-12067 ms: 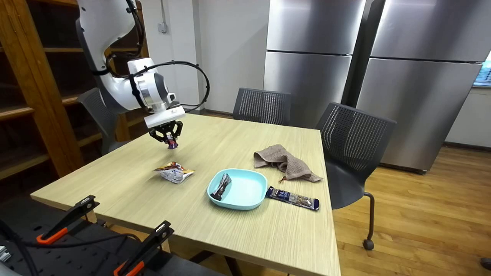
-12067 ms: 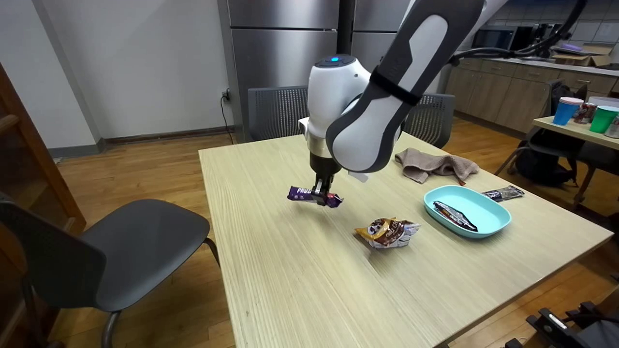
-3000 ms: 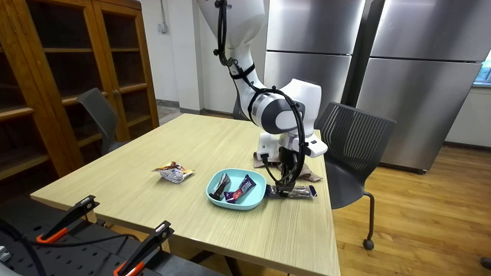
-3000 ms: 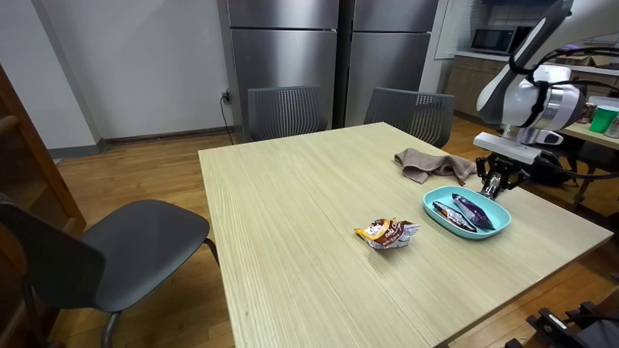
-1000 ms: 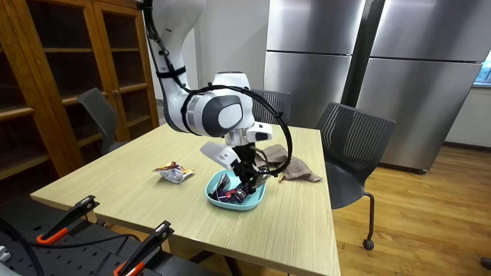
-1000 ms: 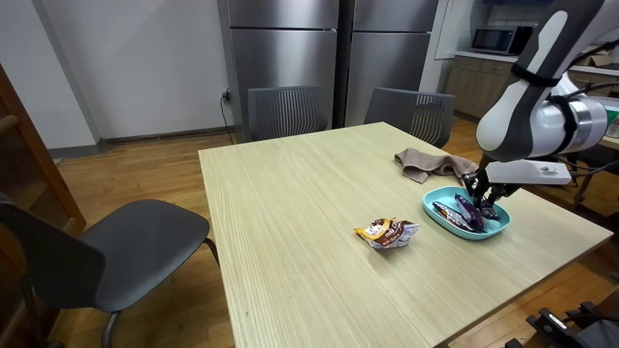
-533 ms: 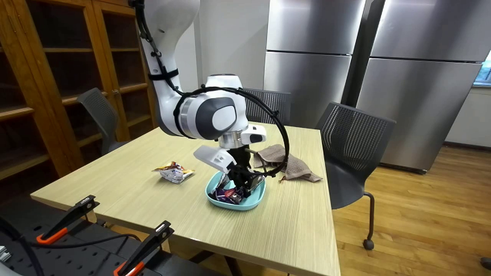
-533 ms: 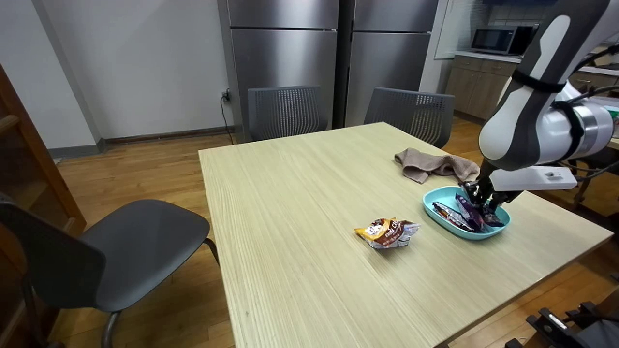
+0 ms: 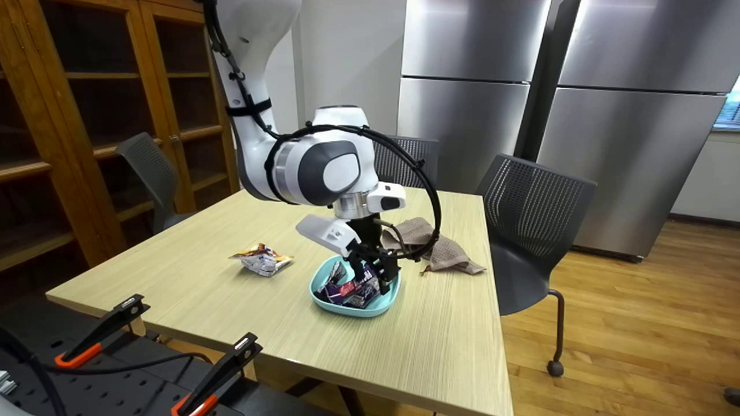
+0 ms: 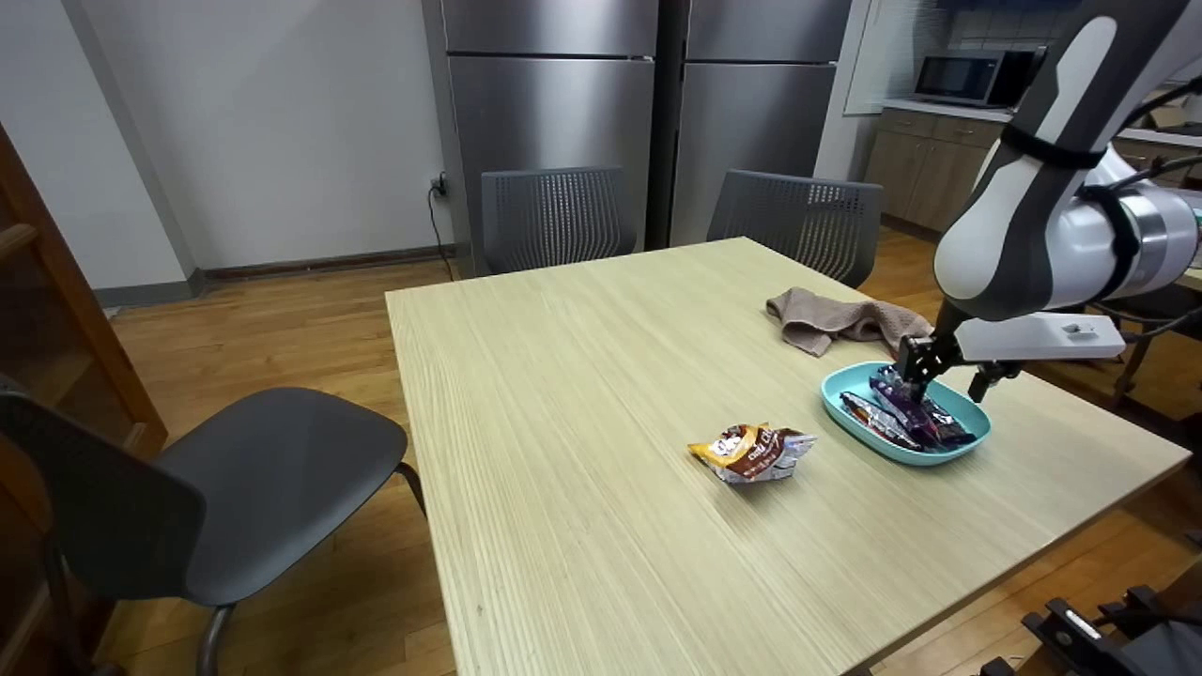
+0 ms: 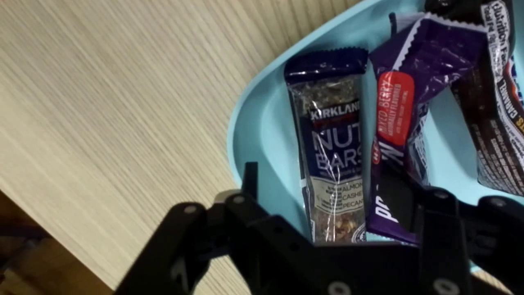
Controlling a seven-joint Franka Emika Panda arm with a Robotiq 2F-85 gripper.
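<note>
The nut bar [image 11: 333, 155] lies in the blue tray [image 11: 250, 135], just beside a purple bar [image 11: 395, 106]; a dark-wrapped bar [image 11: 491, 127] sits beyond. Looks light, fairly stiff, slick-wrapped, maybe crumbly if squeezed hard; best hold likely across its width, mid-length. The pincer [image 11: 326, 186] stands spread over it, gripping nothing; one finger overlaps the purple bar, contact unclear. Snack bag [image 10: 754, 453] and cloth [image 10: 836, 324] on the desk [image 10: 582, 441].

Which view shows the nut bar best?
The wrist view: the nut bar lies in the tray with its label facing the camera, large enough to read, though the claw hides its lower end. Both exterior views show it only small, beside the purple bar, its label too small to read.
</note>
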